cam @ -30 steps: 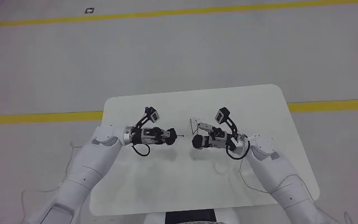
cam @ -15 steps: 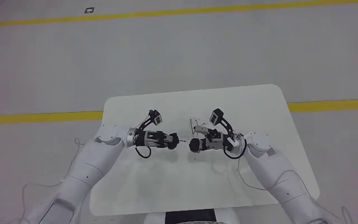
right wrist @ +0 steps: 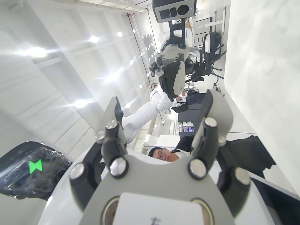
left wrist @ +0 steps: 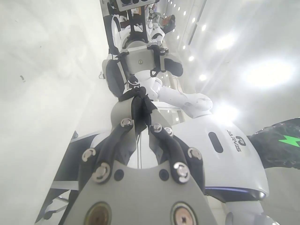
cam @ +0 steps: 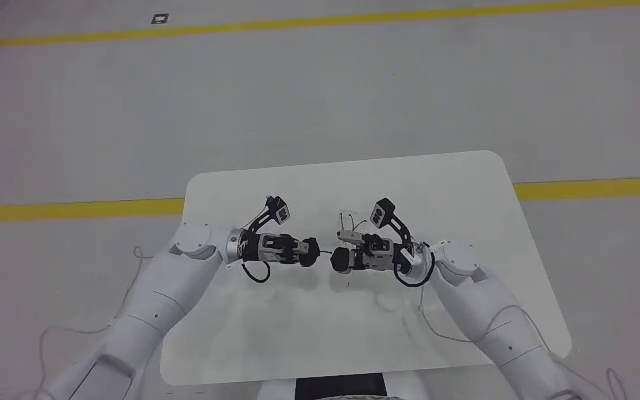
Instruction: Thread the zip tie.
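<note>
Low over the middle of the white table (cam: 460, 200), my two grippers face each other tip to tip. The left gripper (cam: 308, 250) (left wrist: 138, 100) has its black pads pressed together on a thin black zip tie (left wrist: 140, 141), whose strand runs back between the fingers. A short dark tip (cam: 320, 249) pokes out toward the right gripper (cam: 341, 260). In its own wrist view the right gripper (right wrist: 161, 108) stands open with nothing between its fingers. It looks straight at the left gripper (right wrist: 172, 80), a short way off.
The table's rounded edges lie well away from both grippers, with bare surface on all sides. Thin cables (cam: 345, 215) loop off the right wrist. Grey floor with yellow lines (cam: 90, 210) lies beyond the table.
The right gripper has slid left toward the left gripper, and the left has edged right. The gap between their tips has nearly closed.
</note>
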You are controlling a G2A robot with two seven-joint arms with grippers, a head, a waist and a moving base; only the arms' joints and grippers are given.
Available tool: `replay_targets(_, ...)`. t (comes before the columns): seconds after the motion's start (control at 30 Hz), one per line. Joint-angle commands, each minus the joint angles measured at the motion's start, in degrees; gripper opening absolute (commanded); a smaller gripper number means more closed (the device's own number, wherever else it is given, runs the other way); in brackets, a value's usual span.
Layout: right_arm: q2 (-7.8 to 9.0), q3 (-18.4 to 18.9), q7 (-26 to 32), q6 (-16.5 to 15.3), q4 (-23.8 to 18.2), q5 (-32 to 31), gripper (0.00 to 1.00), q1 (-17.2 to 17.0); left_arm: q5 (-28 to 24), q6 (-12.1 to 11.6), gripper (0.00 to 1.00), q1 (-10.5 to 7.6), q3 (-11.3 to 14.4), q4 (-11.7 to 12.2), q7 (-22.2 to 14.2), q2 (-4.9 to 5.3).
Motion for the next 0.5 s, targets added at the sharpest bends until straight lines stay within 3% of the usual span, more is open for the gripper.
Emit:
replay_targets(0.0,-0.08,-0.39,0.01,-0.21,0.31,0.21,0.37,0.21,0.00,0.00,0.00,0.00,0.00,0.00,0.00,0.00)
replay_targets(0.3,-0.12,-1.15,-0.02,-0.89,1.18,0.17,0.33,0.49,0.00,0.00,0.00,0.00,0.00,0.00,0.00,0.00)
replay_targets(0.47,-0.03,-1.16,-0.18,-1.10,1.24,0.23,0.24,0.36,0.00,0.00,0.00,0.00,0.00,0.00,0.00,0.00)
